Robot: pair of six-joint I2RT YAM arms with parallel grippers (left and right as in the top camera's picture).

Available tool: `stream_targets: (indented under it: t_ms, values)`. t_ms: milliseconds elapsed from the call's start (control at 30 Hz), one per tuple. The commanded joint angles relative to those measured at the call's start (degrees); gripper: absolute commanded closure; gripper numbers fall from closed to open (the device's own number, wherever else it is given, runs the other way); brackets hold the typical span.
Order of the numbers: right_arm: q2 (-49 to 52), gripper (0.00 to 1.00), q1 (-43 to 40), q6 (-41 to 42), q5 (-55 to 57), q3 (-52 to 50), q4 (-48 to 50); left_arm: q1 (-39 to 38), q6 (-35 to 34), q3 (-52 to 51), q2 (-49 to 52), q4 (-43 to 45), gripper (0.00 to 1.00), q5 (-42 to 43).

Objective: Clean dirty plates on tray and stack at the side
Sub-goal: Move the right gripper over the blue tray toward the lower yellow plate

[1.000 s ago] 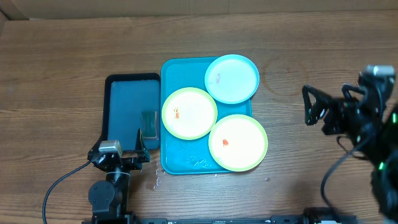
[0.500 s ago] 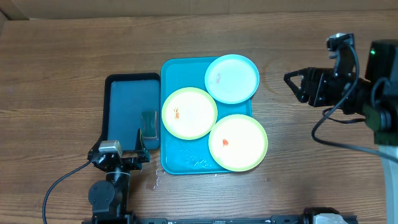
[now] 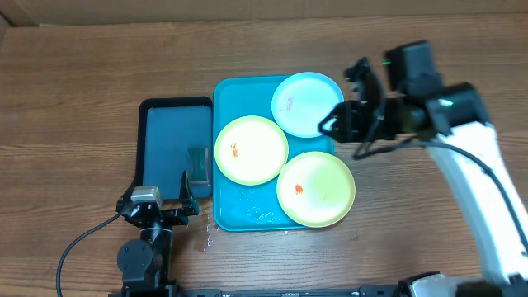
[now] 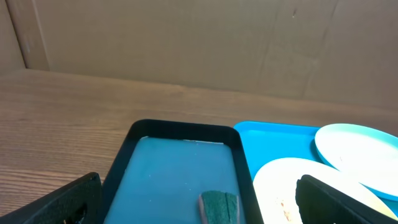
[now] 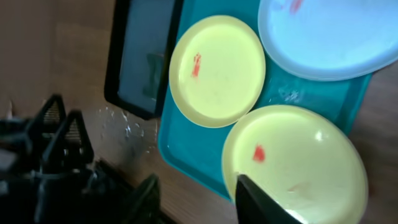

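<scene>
Three smeared plates [image 3: 252, 150] on tray [image 3: 239, 216], uncleaned | left gripper [image 3: 161, 198] spread wide near sponge [image 3: 197, 165], likely for wiping | right gripper [image 3: 337, 115] at blue plate [image 3: 307, 103] edge; jaw gap unclear

Right gripper [image 3: 334, 125]: three plates [image 3: 252, 150] are crowding the tray [image 3: 239, 213] below and ahead of its fingers; open table [image 3: 388, 239] is lying behind. Left gripper [image 3: 161, 195]: dark tray [image 3: 165, 132] and sponge [image 3: 197, 167] are lying below and ahead of its fingers.
</scene>
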Motion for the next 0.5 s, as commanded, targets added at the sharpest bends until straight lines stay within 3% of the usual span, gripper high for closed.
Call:
stream_targets:
  t_ms: [0, 33, 67, 200, 467]
  values:
    - [3.02, 0.48, 3.23, 1.97, 3.13, -0.63, 1.29, -0.24, 1.11, -0.20, -0.37, -0.11, 0.00, -0.37]
    - [3.98, 0.36, 4.04, 2.03, 4.28, -0.63, 1.75, -0.24, 1.09, -0.20, -0.37, -0.11, 0.00, -0.37]
    - [5.07, 0.32, 4.96, 2.62, 6.21, -0.63, 2.12, -0.24, 1.09, -0.20, -0.37, -0.11, 0.00, -0.37]
    - [8.87, 0.32, 7.67, 6.45, 13.55, -0.63, 2.67, -0.24, 1.09, -0.20, -0.37, -0.11, 0.00, -0.37]
    - [14.99, 0.39, 10.10, 6.54, 14.08, -3.28, 6.99, -0.24, 1.09, -0.20, -0.37, -0.11, 0.00, -0.37]
